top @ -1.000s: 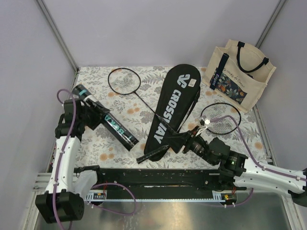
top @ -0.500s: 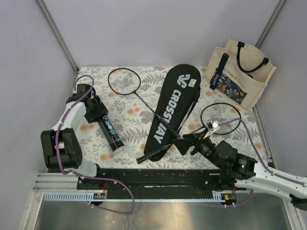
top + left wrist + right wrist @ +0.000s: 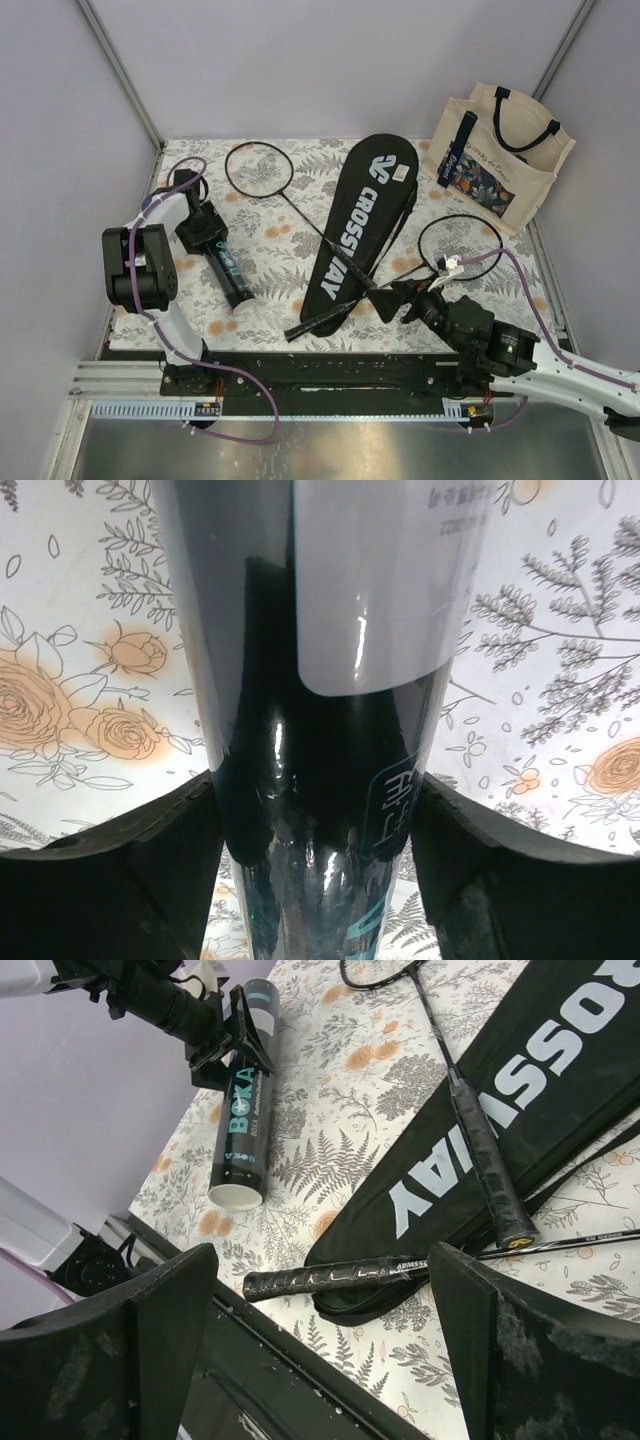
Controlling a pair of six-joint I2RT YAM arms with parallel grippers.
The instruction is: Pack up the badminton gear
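My left gripper [image 3: 203, 232] is opening around the black tube with teal lettering [image 3: 222, 262] at the left of the table. In the left wrist view the tube [image 3: 320, 780] fills the gap between both fingers [image 3: 150, 880]. The black "CROSSWAY" bag [image 3: 360, 215] lies in the middle. One racket [image 3: 258, 168] has its handle lying on the bag. The other racket [image 3: 460, 245] has its handle [image 3: 330, 1277] across the bag's narrow end. My right gripper [image 3: 322, 1260] hovers open above that handle with nothing between its fingers.
A cream tote bag with dark handles [image 3: 500, 155] stands at the back right corner. A black rail [image 3: 330, 370] runs along the near table edge. Purple walls and metal posts close in the left, back and right sides.
The left arm has swung the tube from a long diagonal to lie nearer the left edge, pointing toward the near side. The right gripper has opened wider and drawn back slightly to the right.
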